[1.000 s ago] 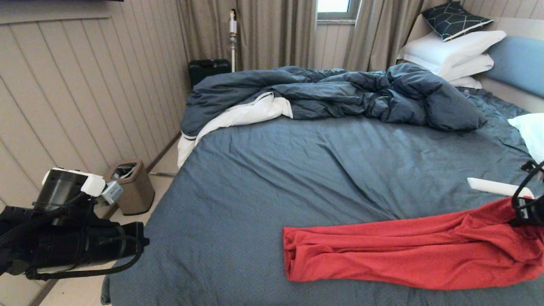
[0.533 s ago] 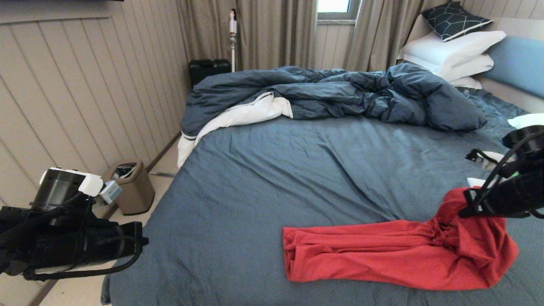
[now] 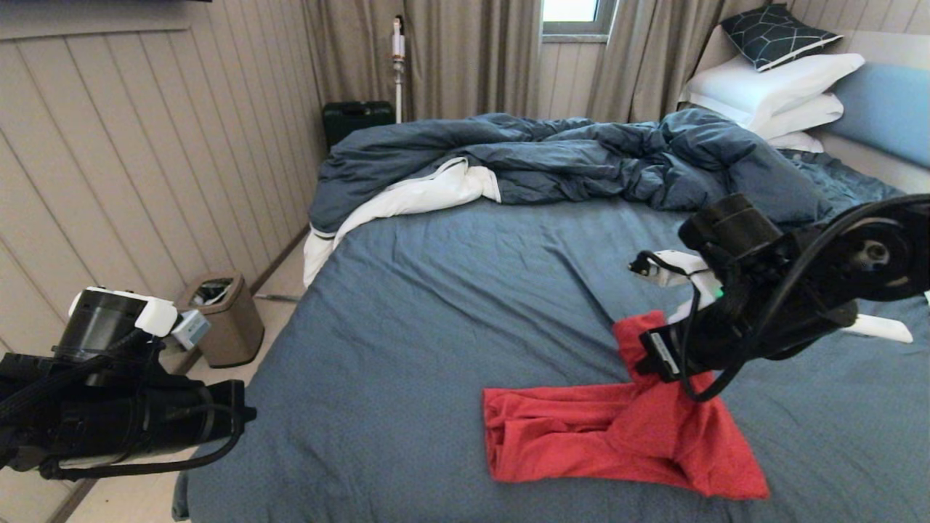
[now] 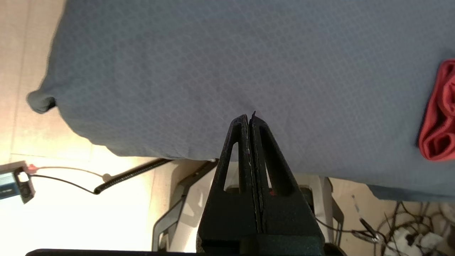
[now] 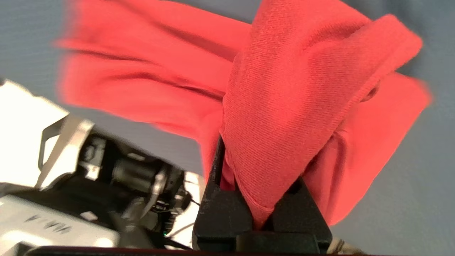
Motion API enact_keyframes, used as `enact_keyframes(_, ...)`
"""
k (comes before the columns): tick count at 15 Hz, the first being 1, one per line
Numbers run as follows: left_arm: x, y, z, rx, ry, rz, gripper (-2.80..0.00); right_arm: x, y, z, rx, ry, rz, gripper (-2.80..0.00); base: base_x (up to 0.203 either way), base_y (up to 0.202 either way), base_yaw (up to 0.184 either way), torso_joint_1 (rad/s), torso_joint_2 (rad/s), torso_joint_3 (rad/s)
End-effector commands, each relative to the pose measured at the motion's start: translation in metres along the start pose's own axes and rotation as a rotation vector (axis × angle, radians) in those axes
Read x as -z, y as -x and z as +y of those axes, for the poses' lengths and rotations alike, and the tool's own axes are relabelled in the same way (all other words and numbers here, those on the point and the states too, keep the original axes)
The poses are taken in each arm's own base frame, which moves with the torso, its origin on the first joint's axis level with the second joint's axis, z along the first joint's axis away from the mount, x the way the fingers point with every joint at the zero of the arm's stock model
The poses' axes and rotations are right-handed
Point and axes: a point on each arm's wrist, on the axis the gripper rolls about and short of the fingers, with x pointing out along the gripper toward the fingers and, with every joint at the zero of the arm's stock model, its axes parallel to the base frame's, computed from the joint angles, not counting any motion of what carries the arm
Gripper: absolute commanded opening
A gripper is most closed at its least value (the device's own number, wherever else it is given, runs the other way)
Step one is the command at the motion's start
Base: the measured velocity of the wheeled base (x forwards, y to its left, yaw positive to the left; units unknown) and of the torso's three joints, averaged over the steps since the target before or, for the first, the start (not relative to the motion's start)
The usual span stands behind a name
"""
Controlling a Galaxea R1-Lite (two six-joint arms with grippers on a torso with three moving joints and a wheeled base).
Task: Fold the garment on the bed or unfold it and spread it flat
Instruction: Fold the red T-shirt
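Observation:
The red garment (image 3: 617, 436) lies bunched on the slate-blue bed (image 3: 465, 290) near its front edge. Its right end is lifted and doubled back over the rest. My right gripper (image 3: 643, 349) hangs above the garment's middle, shut on that lifted end. In the right wrist view red cloth (image 5: 291, 89) fills the jaws of the right gripper (image 5: 261, 170) and drapes over the fingers. My left arm (image 3: 109, 421) is parked off the bed's front left corner. The left gripper (image 4: 249, 119) is shut and empty over the sheet's edge, with the garment's left end (image 4: 439, 117) off to one side.
A rumpled dark blue duvet (image 3: 581, 156) lies across the far side of the bed. White pillows (image 3: 770, 87) and a dark cushion (image 3: 777, 29) are stacked at the headboard. A white object (image 3: 879, 330) lies on the sheet behind my right arm. A waste bin (image 3: 225, 319) stands by the wall.
My right gripper has swung left across the bed with the garment's right end, lifting it and folding it back over the rest. The left arm has stayed still.

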Motion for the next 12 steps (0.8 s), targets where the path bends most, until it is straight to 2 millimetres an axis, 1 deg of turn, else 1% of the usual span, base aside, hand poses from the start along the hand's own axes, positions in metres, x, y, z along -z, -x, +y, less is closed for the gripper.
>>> enact_keyframes(1, 0.001, 0.000, 0.000, 0.003, 0.003, 0.004, -2.80, -0.011, -0.012, 0.027, -0.039, 0.056, 0.005, -2.80, 0.000, 0.000, 0.000, 0.000, 0.00, 0.000)
enact_keyframes(3, 0.001, 0.000, 0.000, 0.004, 0.003, 0.002, -2.80, -0.023, -0.032, 0.040, -0.030, 0.076, 0.034, -2.80, 0.000, 0.000, 0.000, 0.000, 0.00, 0.000)
enact_keyframes(6, 0.002, 0.000, 0.000, 0.005, 0.003, 0.008, -2.80, -0.038, -0.067, 0.050, -0.018, 0.078, 0.069, -2.80, 0.000, 0.000, 0.000, 0.000, 0.00, 0.000)
enact_keyframes(8, 0.003, -0.001, 0.001, 0.003, 0.001, 0.013, -2.80, -0.045, -0.080, 0.059, -0.023, 0.089, 0.076, -2.80, 0.000, 0.000, 0.000, 0.000, 0.00, 0.000)
enact_keyframes(9, 0.003, -0.001, 0.001, 0.003, 0.002, 0.013, -2.80, -0.045, -0.081, 0.061, -0.025, 0.093, 0.086, -2.80, 0.000, 0.000, 0.000, 0.000, 0.00, 0.000)
enact_keyframes(11, 0.003, -0.001, 0.001, 0.002, 0.002, 0.014, -2.80, -0.045, -0.073, 0.061, -0.025, 0.102, 0.079, -2.80, 0.000, 0.000, 0.000, 0.000, 0.00, 0.000)
enact_keyframes(12, 0.003, -0.001, 0.001, 0.002, 0.002, 0.014, -2.80, -0.044, -0.065, 0.060, -0.027, 0.108, 0.067, -2.80, 0.000, 0.000, 0.000, 0.000, 0.00, 0.000)
